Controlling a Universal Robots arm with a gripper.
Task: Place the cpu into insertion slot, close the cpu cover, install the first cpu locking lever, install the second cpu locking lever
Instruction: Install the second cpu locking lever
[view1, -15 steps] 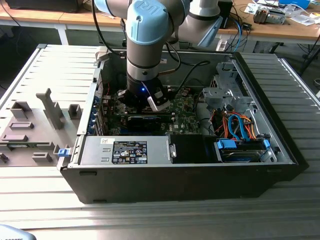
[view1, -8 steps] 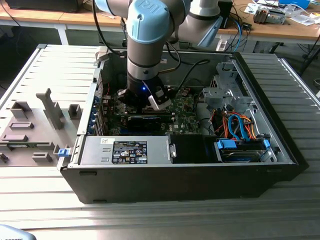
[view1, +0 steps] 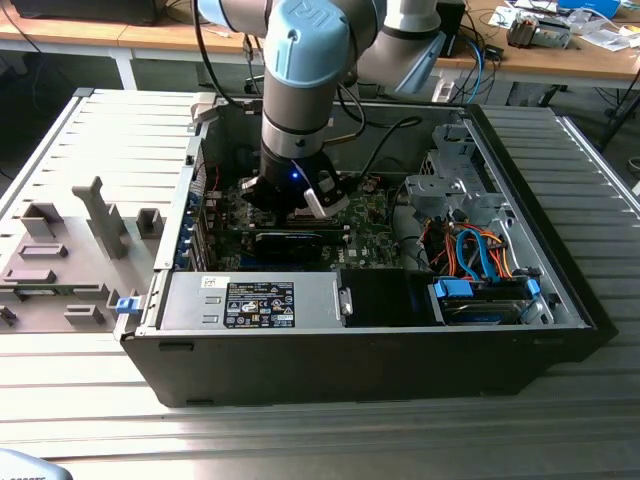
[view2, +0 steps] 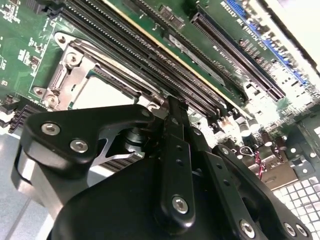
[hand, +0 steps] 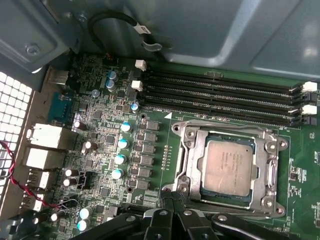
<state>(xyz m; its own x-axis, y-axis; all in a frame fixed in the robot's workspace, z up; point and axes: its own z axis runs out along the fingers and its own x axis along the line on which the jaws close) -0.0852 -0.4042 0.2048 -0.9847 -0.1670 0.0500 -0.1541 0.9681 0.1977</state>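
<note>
Already seated, cpu (hand: 228, 167) in insertion slot (hand: 187, 165) — pincer (hand: 172, 210) just beside

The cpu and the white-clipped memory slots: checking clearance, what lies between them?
In the first wrist view, the cpu cover's silvery frame edge and a strip of green board lie between the cpu and the memory slots.
</note>
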